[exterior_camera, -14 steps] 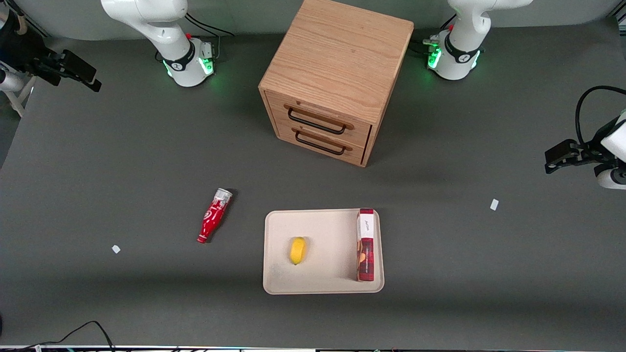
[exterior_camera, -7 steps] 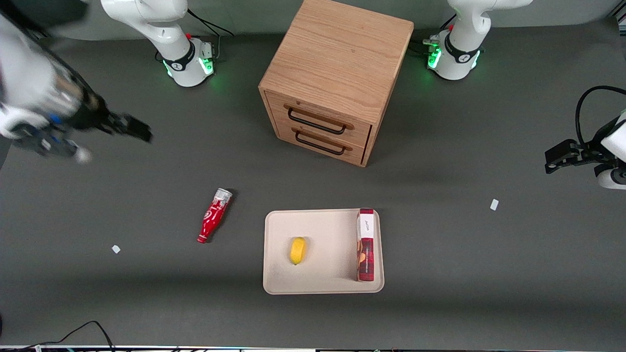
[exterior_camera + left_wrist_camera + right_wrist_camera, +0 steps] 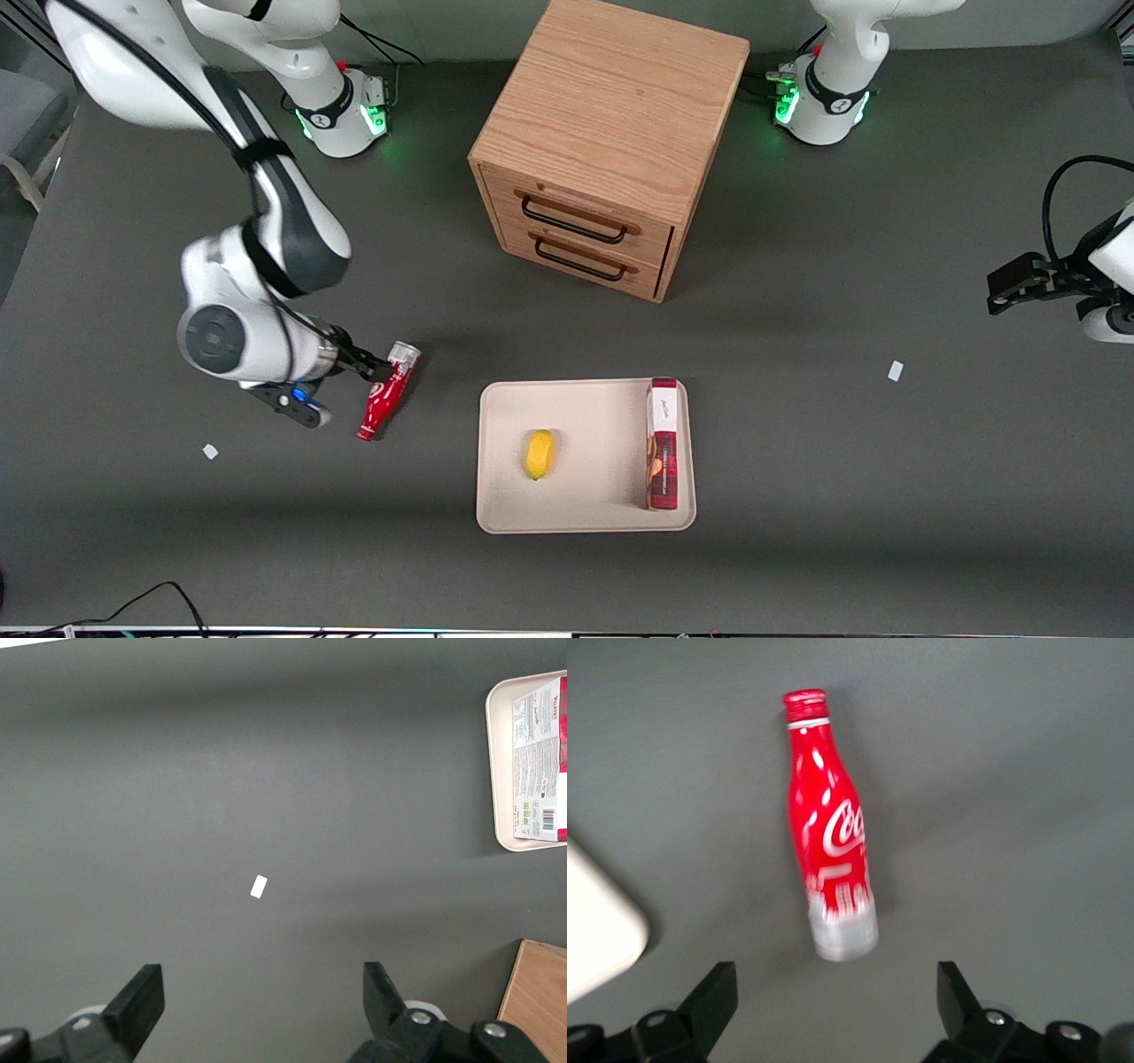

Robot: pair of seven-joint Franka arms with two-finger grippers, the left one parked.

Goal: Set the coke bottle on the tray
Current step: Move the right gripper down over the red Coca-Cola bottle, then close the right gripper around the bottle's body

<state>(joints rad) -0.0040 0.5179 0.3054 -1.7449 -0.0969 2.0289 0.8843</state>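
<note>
While claw point(image 3: 376, 368) hovers wide open, empty, over silver base of bottle point(image 3: 387, 393): bottle lies flat mid-surface, beside tray point(image 3: 585, 518), toward working arm's end. Centre fingers across red body, descend straight, close gently.

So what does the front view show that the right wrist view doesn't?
Only the front view shows the wooden cabinet, the lemon and the red box on the tray, plus the working arm itself.

Only the right wrist view shows the white script on the coke bottle up close and the end effector fingers spread open.

Both show the bottle lying on the dark table, off the tray, with the end effector by its silver base, and at least a corner of the tray.
</note>
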